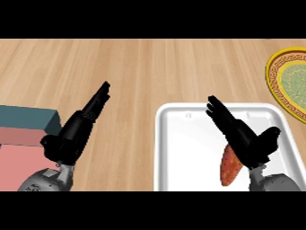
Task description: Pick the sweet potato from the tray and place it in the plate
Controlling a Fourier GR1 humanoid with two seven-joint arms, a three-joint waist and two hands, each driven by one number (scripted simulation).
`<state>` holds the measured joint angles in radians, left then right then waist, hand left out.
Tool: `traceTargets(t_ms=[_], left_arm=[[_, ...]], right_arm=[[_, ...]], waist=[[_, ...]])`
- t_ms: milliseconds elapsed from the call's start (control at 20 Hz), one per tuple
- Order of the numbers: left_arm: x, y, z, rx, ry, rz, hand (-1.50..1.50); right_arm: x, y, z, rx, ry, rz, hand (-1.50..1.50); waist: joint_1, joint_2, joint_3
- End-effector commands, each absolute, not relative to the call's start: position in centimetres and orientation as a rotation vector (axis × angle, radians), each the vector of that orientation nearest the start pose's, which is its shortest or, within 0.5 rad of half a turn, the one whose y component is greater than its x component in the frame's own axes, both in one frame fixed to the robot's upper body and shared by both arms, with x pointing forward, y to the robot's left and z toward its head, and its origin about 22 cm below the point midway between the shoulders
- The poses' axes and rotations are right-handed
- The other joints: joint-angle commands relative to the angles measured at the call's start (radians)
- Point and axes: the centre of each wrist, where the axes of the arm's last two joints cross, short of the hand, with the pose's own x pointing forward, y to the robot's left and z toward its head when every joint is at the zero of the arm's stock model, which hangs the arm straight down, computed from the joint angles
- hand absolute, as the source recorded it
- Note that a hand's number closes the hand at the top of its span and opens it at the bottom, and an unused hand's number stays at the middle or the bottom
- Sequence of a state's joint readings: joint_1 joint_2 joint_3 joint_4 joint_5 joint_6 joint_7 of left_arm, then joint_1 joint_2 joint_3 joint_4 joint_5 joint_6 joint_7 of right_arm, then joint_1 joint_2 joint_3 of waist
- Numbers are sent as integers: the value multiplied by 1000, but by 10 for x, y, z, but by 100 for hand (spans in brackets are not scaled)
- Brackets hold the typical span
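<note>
1. Block (13, 134): a teal and pink block sits at the far left of the counter (148, 67), cut off by the view's edge.

2. Left hand (72, 134): positioned just right of the block, over bare counter. Its fingers (99, 101) are straight and pressed together, pointing away from the robot and slightly right. They hold nothing.

3. Sweet potato (229, 170): an elongated, orange-brown body with a mottled skin and a tapered near end. It lies lengthwise, long axis running roughly toward and away from the robot. Its far end is hidden under the right hand.

4. Tray (188, 148): white, rectangular, with rounded corners and a raised rim, right of centre. The sweet potato is the one item in it and lies in the near half, about midway between the tray's left and right sides. The left half shows bare white floor.

5. Right hand (248, 141): positioned over the tray. Its fingers (223, 114) are straight and pressed together, pointing away and to the left, with the thumb (271, 134) set apart on the right side. The fingers reach past the sweet potato toward the tray's far rim; the sweet potato lies at the palm and wrist, on their left side. No finger curls round it. Contact between palm and sweet potato cannot be determined.

6. Plate (273, 76): round, yellow patterned rim, green centre. It stands on the counter at the far right, beyond the tray's far right corner, partly cut off by the view's edge.
</note>
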<state>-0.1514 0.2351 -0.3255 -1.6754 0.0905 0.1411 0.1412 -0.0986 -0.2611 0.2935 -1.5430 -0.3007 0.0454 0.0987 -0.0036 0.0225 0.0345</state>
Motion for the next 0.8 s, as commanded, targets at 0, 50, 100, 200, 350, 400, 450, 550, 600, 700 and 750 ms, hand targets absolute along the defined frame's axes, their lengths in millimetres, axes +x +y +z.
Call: traceTargets(t_ms=[0,50,100,200,350,400,450,550,600,700,750], left_arm=[[251,196,28,-17,-1513,-265,0],[242,208,22,10,-1438,-221,0],[241,230,6,46,-1377,-148,0],[227,245,-11,113,-1252,-44,0],[223,244,-17,81,-1213,16,0],[222,243,-23,79,-1192,37,0],[215,243,-25,65,-1188,45,0],[218,241,-29,45,-1170,42,0],[219,238,-30,46,-1181,41,0],[218,253,-32,41,-1183,31,0],[207,252,-42,35,-1157,34,0]], right_arm=[[254,-251,15,192,-1520,188,150],[259,-268,44,76,-1587,141,150],[263,-283,61,-23,-1674,100,150],[267,-334,97,-231,-1800,-1,150],[244,-402,90,-801,-1569,74,150],[240,-401,85,-836,-1610,-85,150],[234,-400,82,-868,-1629,-168,-150],[216,-387,54,-912,-1674,-252,-150],[202,-393,65,-911,-1718,-269,-150],[169,-375,56,-835,-1773,-289,-150],[155,-379,66,-861,-1777,-233,-150]], waist=[[-5,-20,-34],[-12,-26,-35],[-27,-24,-37],[-40,-31,-37],[-80,-19,-45],[-85,-24,-40],[-63,-30,-38],[-47,-26,-35],[-49,-29,-35],[-42,-29,-35],[-40,-30,-36]])
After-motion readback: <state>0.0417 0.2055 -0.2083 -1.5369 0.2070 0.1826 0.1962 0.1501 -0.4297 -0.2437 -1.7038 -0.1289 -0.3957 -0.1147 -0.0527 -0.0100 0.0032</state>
